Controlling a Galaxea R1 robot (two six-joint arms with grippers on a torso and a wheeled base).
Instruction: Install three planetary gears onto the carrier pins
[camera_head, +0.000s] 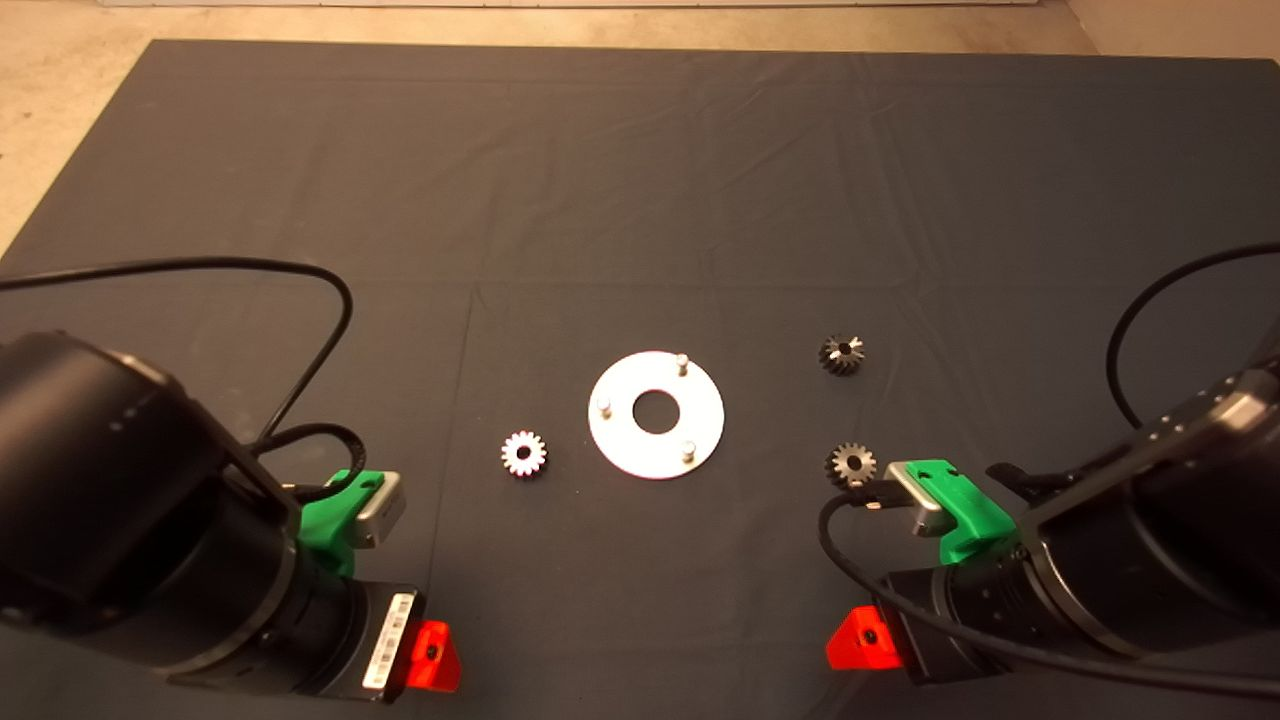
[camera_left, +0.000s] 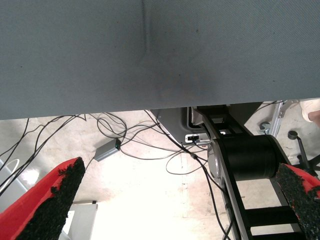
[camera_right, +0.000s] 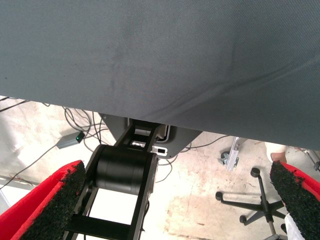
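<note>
Mat (camera_head: 640, 180): matt dark cloth, faint creases. Disc (camera_head: 625, 440): flat polished metal, glossy; pins (camera_head: 682, 364) bright smooth metal. Gear at 9 o'clock of disc (camera_head: 524, 454): shiny silver metal; two gears at 3 o'clock (camera_head: 842, 353) darker grey metal. Finger pads (camera_left: 55, 205): rough black, grainy

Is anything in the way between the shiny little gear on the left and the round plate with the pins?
No. Only bare mat lies between the left gear and the disc. All three pins stand bare.
</note>
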